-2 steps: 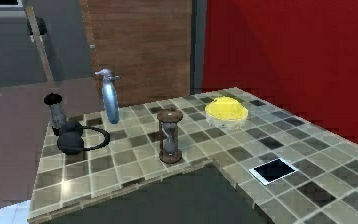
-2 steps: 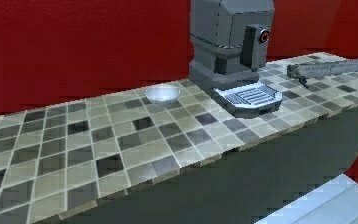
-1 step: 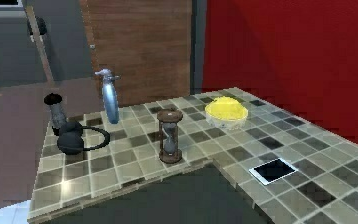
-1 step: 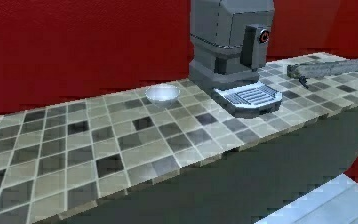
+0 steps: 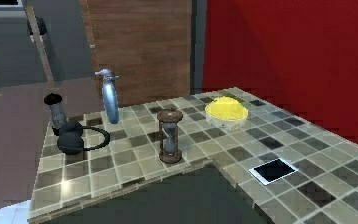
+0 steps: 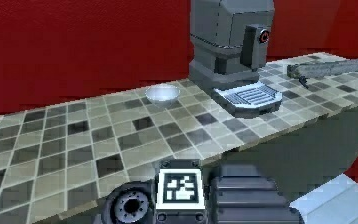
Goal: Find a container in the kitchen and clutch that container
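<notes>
A yellow bowl (image 5: 227,108) sits on the tiled countertop (image 5: 127,170) near the red wall. In the arm side view a small white bowl (image 6: 163,94) rests on the tiled counter (image 6: 77,140), close to the wall. At that view's bottom edge the arm's white marker square (image 6: 182,190) shows, with the gripper's dark body (image 6: 132,207) just right of it, in front of the counter's near edge. I cannot make out its far end, so I cannot tell whether it holds anything.
On the forward view's counter stand a brown hourglass-shaped piece (image 5: 170,137), a pair of dark headphones, a blue-grey upright object (image 5: 109,95) and a flat dark-screened device (image 5: 273,171). A grey coffee machine (image 6: 232,50) and a long dark object (image 6: 322,68) stand right of the white bowl.
</notes>
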Motion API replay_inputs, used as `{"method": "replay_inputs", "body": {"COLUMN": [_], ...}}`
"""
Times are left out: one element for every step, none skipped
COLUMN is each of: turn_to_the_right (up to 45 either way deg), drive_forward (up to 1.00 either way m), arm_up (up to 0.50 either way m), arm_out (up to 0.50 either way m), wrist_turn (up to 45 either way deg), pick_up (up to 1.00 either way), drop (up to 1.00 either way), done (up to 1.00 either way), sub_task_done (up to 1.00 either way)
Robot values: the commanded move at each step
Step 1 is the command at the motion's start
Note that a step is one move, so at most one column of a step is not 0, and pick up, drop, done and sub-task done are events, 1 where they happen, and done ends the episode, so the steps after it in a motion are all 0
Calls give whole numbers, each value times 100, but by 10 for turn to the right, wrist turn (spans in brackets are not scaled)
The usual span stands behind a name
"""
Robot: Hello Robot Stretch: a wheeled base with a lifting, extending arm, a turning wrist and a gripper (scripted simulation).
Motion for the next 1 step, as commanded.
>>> {"method": "replay_inputs", "body": {"turn_to_the_right": [0], "drive_forward": [0], "arm_up": [0], "arm_out": [44], "wrist_turn": [0], "pick_up": [0], "drop": [0], "done": [0], "sub_task_done": [0]}}
